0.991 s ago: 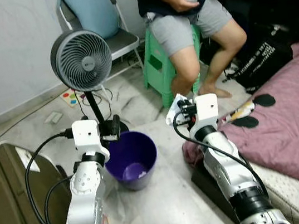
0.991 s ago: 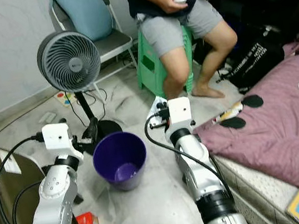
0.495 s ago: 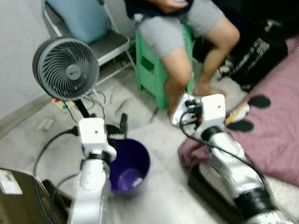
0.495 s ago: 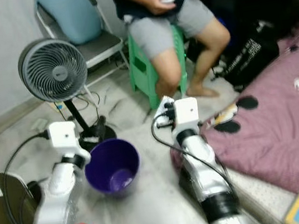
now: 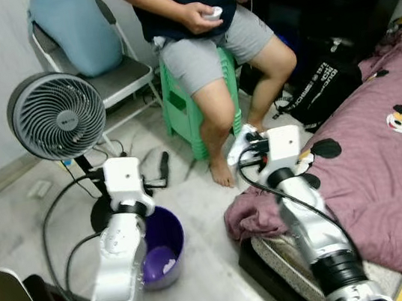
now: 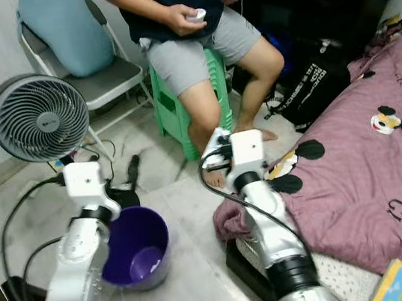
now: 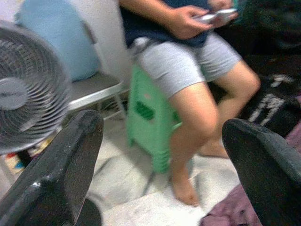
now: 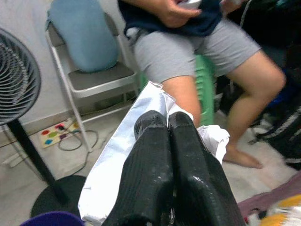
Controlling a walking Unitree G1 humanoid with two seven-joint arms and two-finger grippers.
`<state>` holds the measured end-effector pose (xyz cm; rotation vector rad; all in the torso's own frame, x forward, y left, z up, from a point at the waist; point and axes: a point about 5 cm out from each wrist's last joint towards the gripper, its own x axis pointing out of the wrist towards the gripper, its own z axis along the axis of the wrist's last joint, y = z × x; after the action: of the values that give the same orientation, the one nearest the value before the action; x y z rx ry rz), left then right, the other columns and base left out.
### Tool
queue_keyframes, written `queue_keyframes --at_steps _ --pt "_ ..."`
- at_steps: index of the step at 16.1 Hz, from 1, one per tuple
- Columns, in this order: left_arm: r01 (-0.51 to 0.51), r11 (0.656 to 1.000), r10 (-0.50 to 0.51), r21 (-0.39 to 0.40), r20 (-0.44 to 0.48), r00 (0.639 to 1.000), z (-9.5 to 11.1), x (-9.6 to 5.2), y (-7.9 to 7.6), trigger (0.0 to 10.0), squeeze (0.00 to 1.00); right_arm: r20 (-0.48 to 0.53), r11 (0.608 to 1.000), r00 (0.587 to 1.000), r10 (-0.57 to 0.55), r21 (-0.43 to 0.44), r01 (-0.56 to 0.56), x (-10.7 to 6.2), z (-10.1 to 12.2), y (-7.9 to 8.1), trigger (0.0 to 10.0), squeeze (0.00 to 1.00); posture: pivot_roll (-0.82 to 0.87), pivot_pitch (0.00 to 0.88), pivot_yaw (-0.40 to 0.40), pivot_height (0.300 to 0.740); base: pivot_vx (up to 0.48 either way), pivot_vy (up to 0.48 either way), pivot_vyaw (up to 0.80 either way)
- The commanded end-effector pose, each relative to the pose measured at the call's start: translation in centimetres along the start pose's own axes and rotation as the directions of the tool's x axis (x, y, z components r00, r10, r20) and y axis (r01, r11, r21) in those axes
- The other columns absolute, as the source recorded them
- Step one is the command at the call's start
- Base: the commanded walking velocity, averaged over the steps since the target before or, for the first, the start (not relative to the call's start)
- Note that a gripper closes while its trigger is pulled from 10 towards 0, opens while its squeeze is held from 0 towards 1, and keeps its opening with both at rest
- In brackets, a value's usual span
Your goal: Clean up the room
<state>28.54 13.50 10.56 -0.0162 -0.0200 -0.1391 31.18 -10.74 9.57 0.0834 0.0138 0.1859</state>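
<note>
Pale marble-look floor (image 5: 204,271) runs from lower left to centre of the head views; grey wall at upper left.

Writing: black bag (image 5: 320,87) at right of centre carries white lettering, too small to read. Fan hub has a small logo, unreadable.

Task item: crumpled white paper (image 8: 113,174), creased, folded into a rough wedge; in the left eye view it shows as a white scrap (image 5: 239,143) at frame centre.

Right pincer (image 8: 168,123): both black fingers pressed together, clamped on the white paper, which wraps around either side of them. Held in the air at centre frame, in front of the seated person's shin.

Left pincer (image 7: 164,165): fingers wide apart, nothing between them. In the left eye view it sits left of centre (image 5: 164,163), above the purple bin.

Outward from there:
- Purple bin (image 5: 159,247) on the floor, lower left of centre, partly behind the left arm; a pale scrap lies inside.
- Grey round fan (image 5: 57,116) on a black stand, left side.
- Person (image 5: 207,36) seated on a green stool (image 5: 180,112), top centre, holding white controllers.
- Folding chair with blue cushion (image 5: 77,33), upper left.
- Mauve blanket (image 5: 370,170) with cartoon mouse prints, right side.
</note>
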Motion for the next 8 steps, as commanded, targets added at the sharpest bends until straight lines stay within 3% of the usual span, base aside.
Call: queue_keyframes --at_steps 1,5,8 --pt "-0.027 1.000 0.027 0.013 -0.003 1.000 -0.13 -0.07 0.44 10.0 0.00 0.008 1.000 1.000 0.014 0.006 -0.014 0.32 0.29 0.53 10.0 0.00 0.08 0.068 0.017 0.740 0.000 0.000 0.00" --pt "-0.025 1.000 0.025 0.011 -0.012 1.000 -0.24 -0.10 0.17 10.0 0.00 0.013 0.999 0.999 0.032 -0.015 -0.031 0.40 0.34 0.75 10.0 0.00 0.08 0.068 0.016 0.740 0.000 0.000 0.00" --pt "-0.021 1.000 0.022 0.014 -0.012 1.000 -0.24 -0.06 0.11 10.0 0.00 0.012 0.999 0.999 0.035 -0.023 -0.035 0.49 0.38 0.80 10.0 0.00 0.09 0.064 0.016 0.740 0.000 0.000 0.80"
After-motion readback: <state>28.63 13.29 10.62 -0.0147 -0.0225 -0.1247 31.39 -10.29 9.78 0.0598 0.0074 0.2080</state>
